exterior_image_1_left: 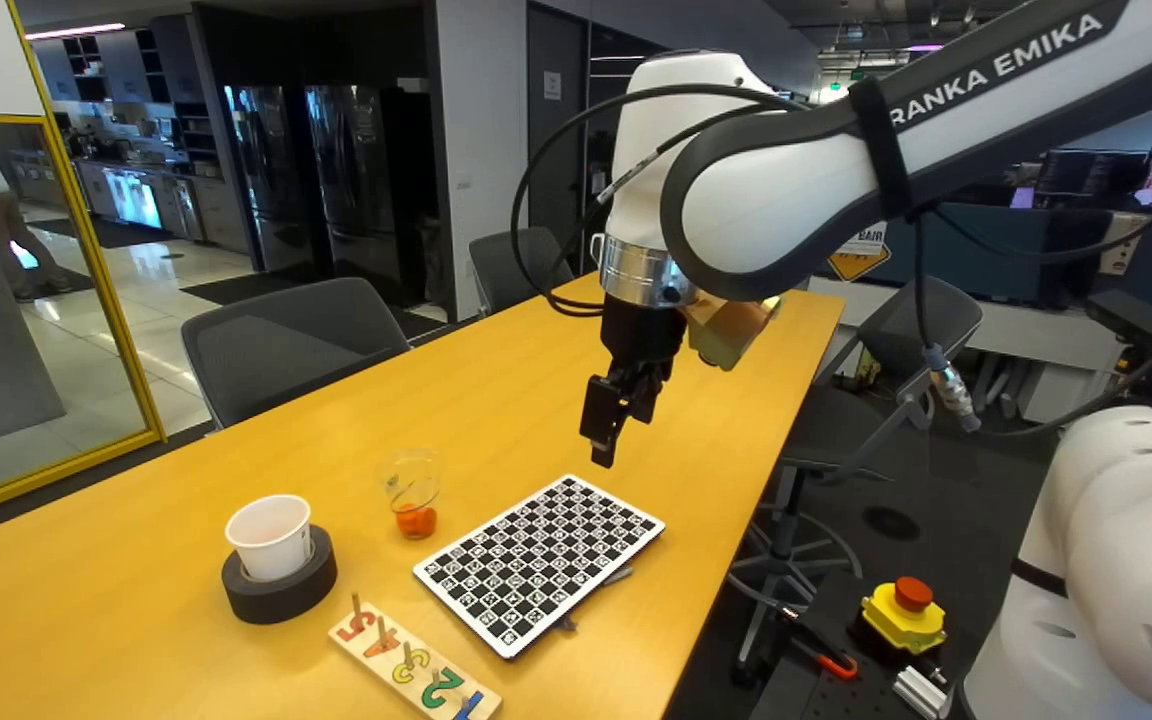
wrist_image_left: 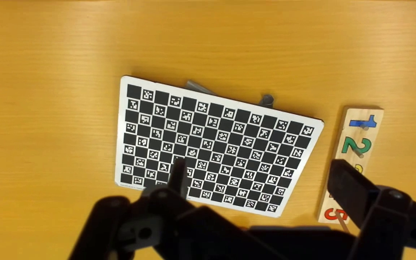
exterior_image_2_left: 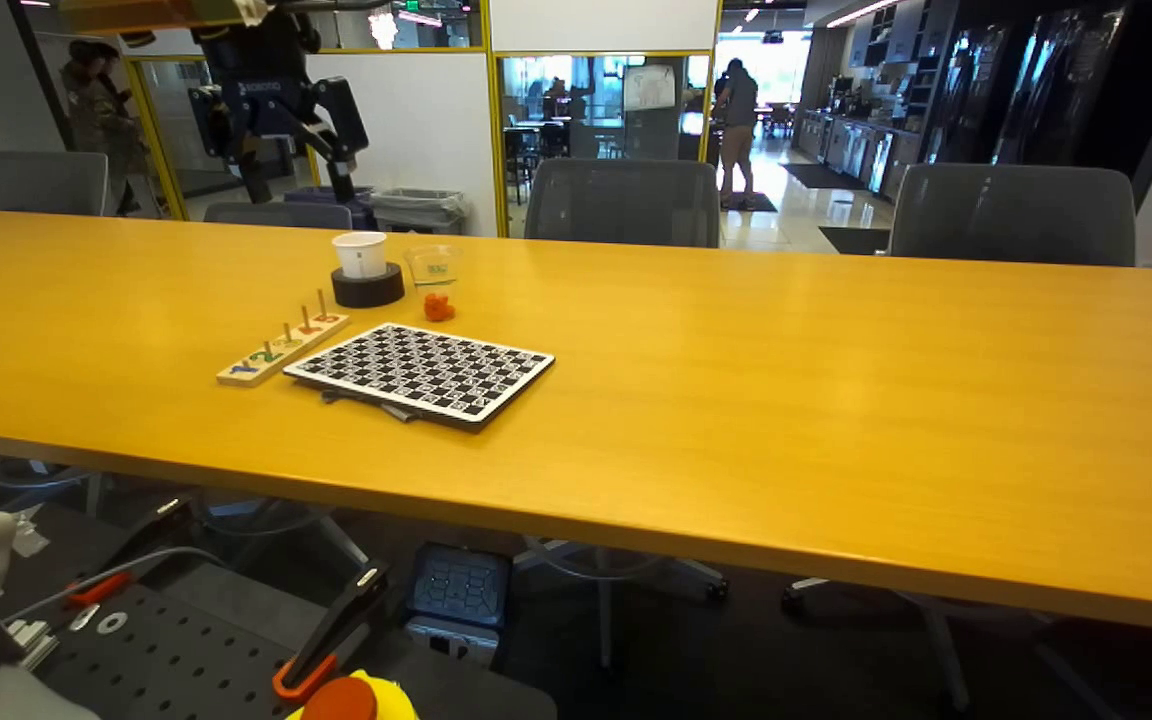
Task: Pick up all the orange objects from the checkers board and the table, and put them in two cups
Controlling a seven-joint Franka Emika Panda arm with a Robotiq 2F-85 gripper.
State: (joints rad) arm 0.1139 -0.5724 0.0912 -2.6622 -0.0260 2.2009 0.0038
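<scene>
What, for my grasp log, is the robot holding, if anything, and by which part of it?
Nothing: the jaws stand open above the table, with no object between them.

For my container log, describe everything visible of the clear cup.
The clear cup is see-through and looks like plastic, with a round open rim and a small mark on its side. It stands upright on the table, between the white cup and the checkered board in an exterior view, touching neither. Orange pieces rest in its bottom; how many cannot be told.
</scene>
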